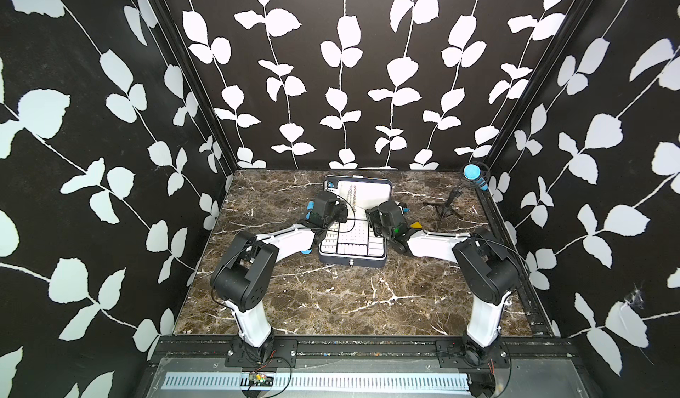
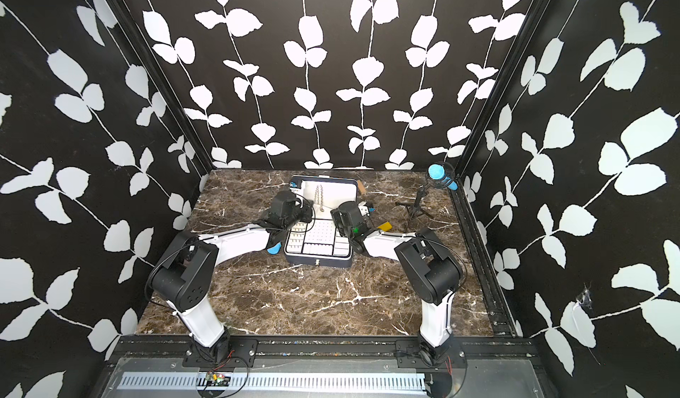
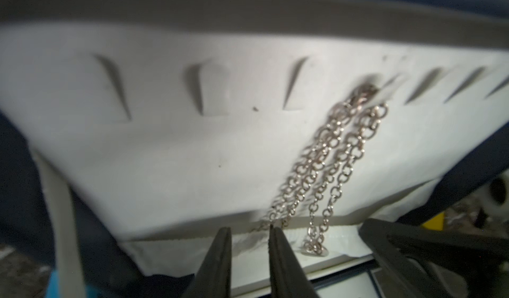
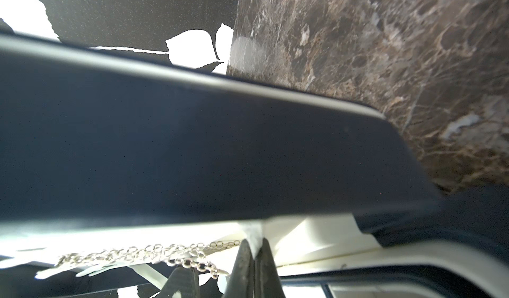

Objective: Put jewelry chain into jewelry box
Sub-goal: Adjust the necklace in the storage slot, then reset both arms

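On the marble table, in both top views, the navy jewelry box is standing open with its lid upright at the back. The silvery jewelry chain is hanging down the white lid lining, so it is already inside the box (the lid must stay up for it to hang straight). A small yellow block is lying beside the box, apart from it.

At the left wrist view, the chain is hanging doubled from one hook slot, and its pendant end is resting at the lid's bottom. The left gripper is showing its fingers a little spread and holding nothing. One strand is passing right at the gap; whether it is touching, I cannot tell.

At the right wrist view, the right gripper is keeping its fingers pressed together. It seems to be pinching a white lining strip, probably to steady the lid.
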`<action>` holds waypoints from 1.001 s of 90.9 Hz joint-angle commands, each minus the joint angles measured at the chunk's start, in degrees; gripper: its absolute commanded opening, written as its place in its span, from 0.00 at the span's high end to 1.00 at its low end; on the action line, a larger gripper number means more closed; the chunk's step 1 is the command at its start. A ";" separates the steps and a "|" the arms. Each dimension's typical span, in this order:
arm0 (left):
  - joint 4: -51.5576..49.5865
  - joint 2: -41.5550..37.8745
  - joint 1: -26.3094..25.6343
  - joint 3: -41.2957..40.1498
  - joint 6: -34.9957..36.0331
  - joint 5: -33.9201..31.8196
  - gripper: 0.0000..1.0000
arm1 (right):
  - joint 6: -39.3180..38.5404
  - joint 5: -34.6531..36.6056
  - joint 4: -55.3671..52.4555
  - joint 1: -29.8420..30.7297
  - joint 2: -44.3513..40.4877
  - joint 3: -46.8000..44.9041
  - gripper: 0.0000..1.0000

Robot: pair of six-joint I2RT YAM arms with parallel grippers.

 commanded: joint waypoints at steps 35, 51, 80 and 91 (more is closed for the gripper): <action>-5.55 -10.80 0.42 -0.19 0.43 2.49 0.57 | 0.85 -2.61 0.18 0.78 -0.06 1.26 0.99; -6.76 -14.87 0.42 -2.36 -0.26 1.55 0.57 | 1.03 -1.90 -0.16 0.78 -0.50 1.27 0.69; -10.08 -22.14 0.41 -7.17 -3.84 -1.21 0.56 | -2.46 -2.44 -1.92 0.78 -4.83 -0.67 0.33; -15.57 -26.51 0.42 -8.18 -5.09 -2.95 0.55 | -6.63 -5.65 -2.61 0.65 -9.63 -4.15 0.01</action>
